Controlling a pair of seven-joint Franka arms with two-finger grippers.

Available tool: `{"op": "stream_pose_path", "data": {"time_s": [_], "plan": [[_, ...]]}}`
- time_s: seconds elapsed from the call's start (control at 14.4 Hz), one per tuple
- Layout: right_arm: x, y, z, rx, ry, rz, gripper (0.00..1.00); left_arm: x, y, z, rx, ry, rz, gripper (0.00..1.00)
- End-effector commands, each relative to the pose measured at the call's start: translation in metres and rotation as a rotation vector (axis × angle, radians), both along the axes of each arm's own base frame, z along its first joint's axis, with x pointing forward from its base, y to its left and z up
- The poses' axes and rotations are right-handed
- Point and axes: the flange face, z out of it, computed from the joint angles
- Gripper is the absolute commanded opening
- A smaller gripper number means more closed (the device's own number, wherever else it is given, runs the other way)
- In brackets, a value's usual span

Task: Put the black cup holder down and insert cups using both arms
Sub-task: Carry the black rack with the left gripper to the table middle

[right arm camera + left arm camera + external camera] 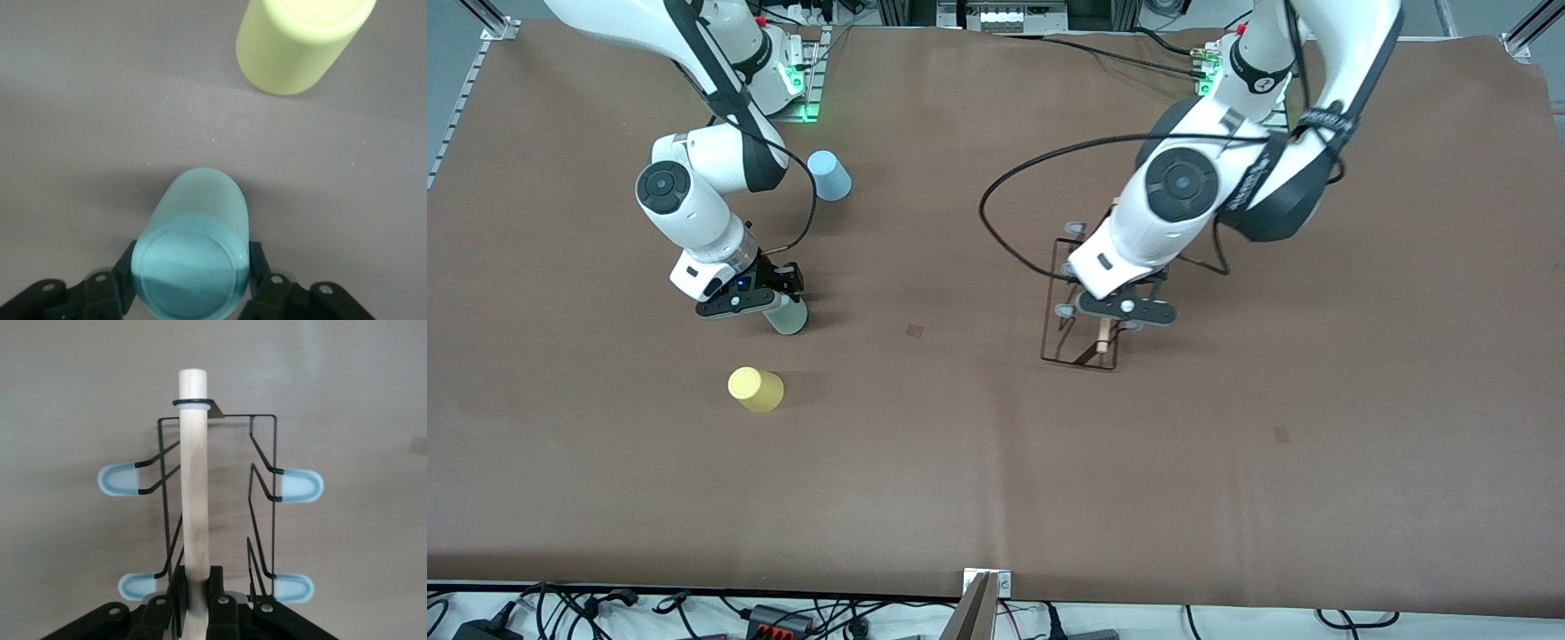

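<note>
Right gripper (781,300): toward the right arm's end of the table, low over the mat, its fingers pressed onto the sides of the pale green cup (190,257), which stands inverted, closed base up.
Blue cup (829,174): inverted on the brown table (960,462), farther from the front camera than the green one, close to the right arm's base.
Yellow cup (756,389): inverted too, nearer the front camera than the green cup and just beside it; the right arm is plainly the nearer one for all three cups.
Black cup holder (1083,311): toward the left arm's end, well apart from the cups; its long axis, the wooden rod (193,487), runs toward and away from the front camera.
Left gripper (1113,313): over the holder, pinching the rod near its middle, with the pale-tipped pegs (119,481) fanning out on both sides.
Key relation: by my judgement, the green cup must travel across the table toward the left arm's end to reach a peg.
Writing: no brand or label is readable on cups or holder.
</note>
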Motion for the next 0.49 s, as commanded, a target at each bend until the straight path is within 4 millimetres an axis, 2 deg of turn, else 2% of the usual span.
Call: {"op": "stream_pose_path", "data": {"time_s": [0.0,0.14,0.42], "plan": [[-0.003,-0.002,0.033,-0.006,-0.005,0.016,0.00,0.002,-0.038,-0.009,-0.026,-0.007,0.070,0.01],[-0.011,0.001,0.066,-0.019,0.020,0.017,0.00,-0.005,-0.063,-0.023,-0.051,-0.028,0.106,0.01],[-0.014,0.004,0.113,-0.036,0.044,0.026,0.00,-0.010,-0.078,-0.042,-0.069,-0.025,0.120,0.01]]}}
